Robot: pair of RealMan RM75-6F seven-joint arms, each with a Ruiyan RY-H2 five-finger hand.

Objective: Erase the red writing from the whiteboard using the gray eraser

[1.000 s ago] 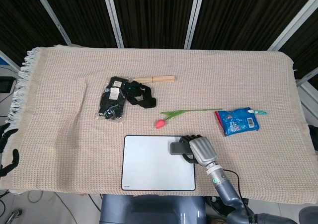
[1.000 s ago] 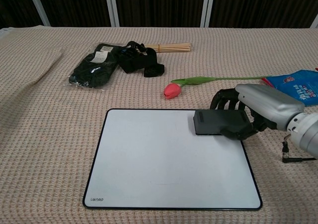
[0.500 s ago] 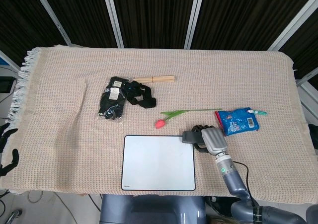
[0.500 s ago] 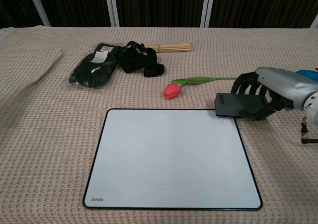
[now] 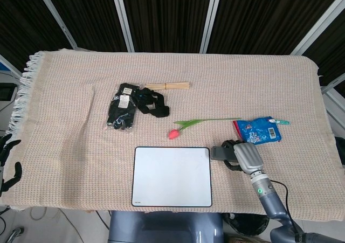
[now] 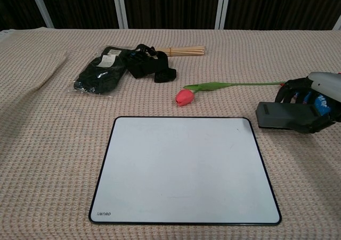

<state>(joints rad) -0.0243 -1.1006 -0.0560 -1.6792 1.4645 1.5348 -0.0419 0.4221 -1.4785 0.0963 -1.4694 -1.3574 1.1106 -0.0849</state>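
Observation:
The whiteboard (image 5: 171, 176) (image 6: 184, 168) lies flat near the table's front edge, its surface plain white with no red marks visible. My right hand (image 5: 243, 157) (image 6: 311, 102) grips the gray eraser (image 5: 220, 153) (image 6: 279, 115) just to the right of the board, off its surface and over the beige cloth. My left hand (image 5: 7, 165) shows only as dark fingers at the far left edge of the head view, off the table, holding nothing.
A red tulip with a green stem (image 5: 186, 125) (image 6: 185, 97) lies just behind the board. A blue snack packet (image 5: 259, 131) sits behind my right hand. Black gloves and a strap (image 5: 132, 107) (image 6: 120, 67) and wooden sticks (image 5: 168, 85) lie further back.
My right hand has carried the eraser rightward, from the board's top right corner off its edge to above the cloth beside it. The left hand has not moved.

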